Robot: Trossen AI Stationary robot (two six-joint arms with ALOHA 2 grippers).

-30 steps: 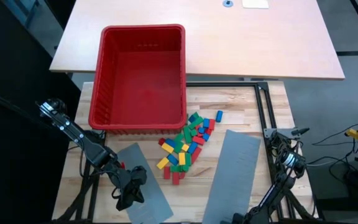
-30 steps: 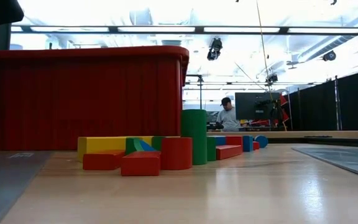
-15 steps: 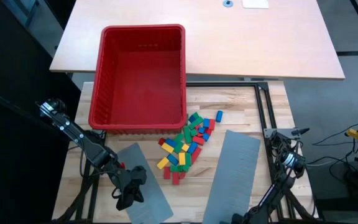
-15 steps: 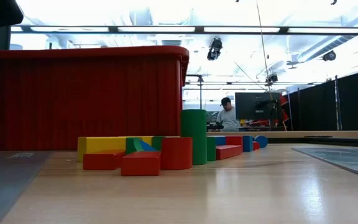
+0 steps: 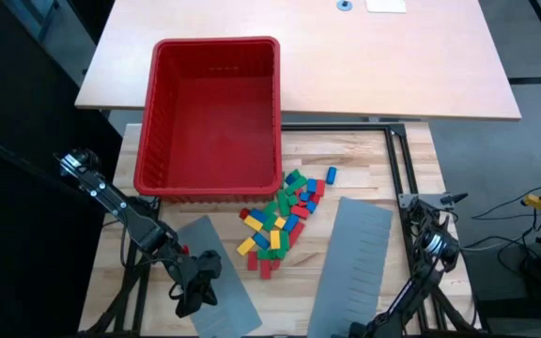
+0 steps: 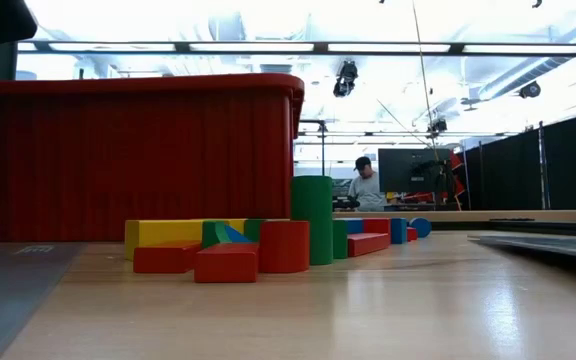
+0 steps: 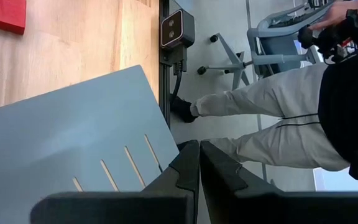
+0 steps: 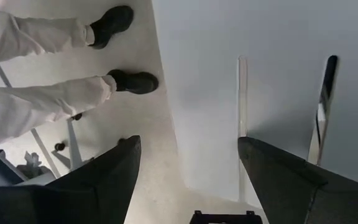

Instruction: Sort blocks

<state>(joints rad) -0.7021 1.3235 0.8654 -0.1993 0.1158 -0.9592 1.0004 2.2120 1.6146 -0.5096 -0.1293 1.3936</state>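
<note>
The left pincer sits over the near-left grey slotted panel at the desk's front edge, its fingers pressed together with nothing between them. The right pincer is mostly cut off in the high view; its own wrist camera shows the two fingers spread wide and empty, at the edge of the other grey panel. The blocks — red, green, blue and yellow — lie heaped on the desk between the panels, just in front of the red bin. Beyond the desk, a person's light-trousered legs show, with a black top and a hand.
</note>
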